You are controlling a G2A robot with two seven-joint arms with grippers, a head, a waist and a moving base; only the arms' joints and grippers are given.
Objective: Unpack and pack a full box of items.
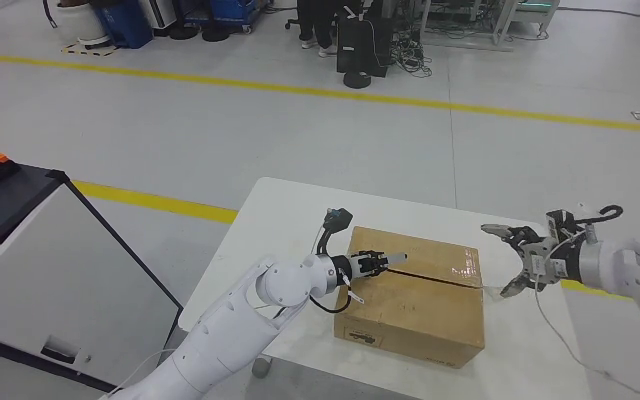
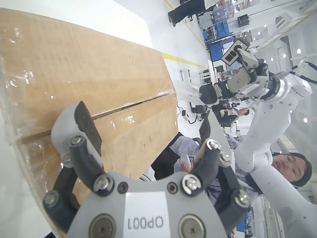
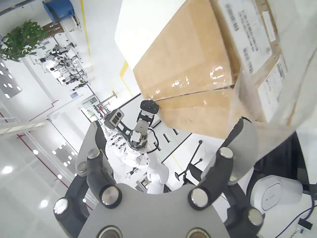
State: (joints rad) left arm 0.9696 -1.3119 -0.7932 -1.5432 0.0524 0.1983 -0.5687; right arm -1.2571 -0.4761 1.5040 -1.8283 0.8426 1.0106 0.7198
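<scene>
Flanking the taped-shut box on the table. Hovered with left gripper spread over the seam, right gripper spread beside the opposite end.

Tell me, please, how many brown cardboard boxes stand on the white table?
1. The taped brown cardboard box sits on the white table, toward the robot's side; no other seems hidden behind it.
</scene>
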